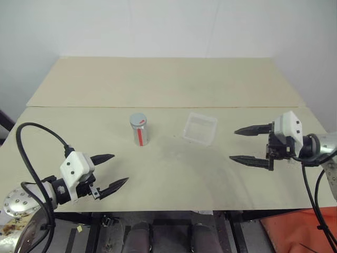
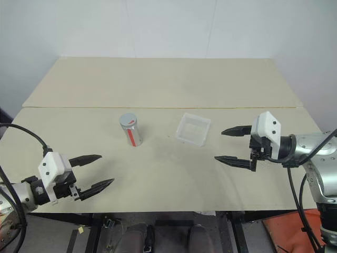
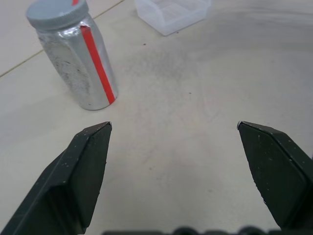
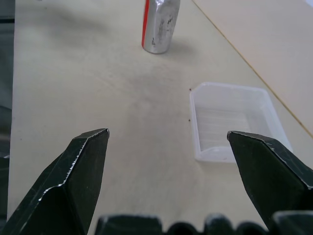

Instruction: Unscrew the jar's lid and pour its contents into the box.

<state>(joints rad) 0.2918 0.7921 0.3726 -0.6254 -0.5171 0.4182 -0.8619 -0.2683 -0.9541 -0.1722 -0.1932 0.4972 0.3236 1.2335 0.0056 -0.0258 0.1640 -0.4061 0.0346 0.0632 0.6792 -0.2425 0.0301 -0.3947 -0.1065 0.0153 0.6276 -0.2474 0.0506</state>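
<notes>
Jar [image 1: 139,129] upright mid-table, lid [image 1: 138,119] on, beside empty box [image 1: 200,128]. Left gripper [image 1: 111,171] and right gripper [image 1: 246,144] both spread wide, holding nothing. Risk: slim jar tips if nudged off-centre.

The jar [image 4: 157,25] stands cut off by the frame's upper edge in the right wrist view, its lid [image 1: 138,120] out of that picture, while the left wrist view clips the lid's top and the far side of the box [image 3: 172,13]. With the lid on, whatever the jar holds is hidden. A few dark specks on the table [image 4: 98,98] beside the box are too small to identify, possibly only marks.
</notes>
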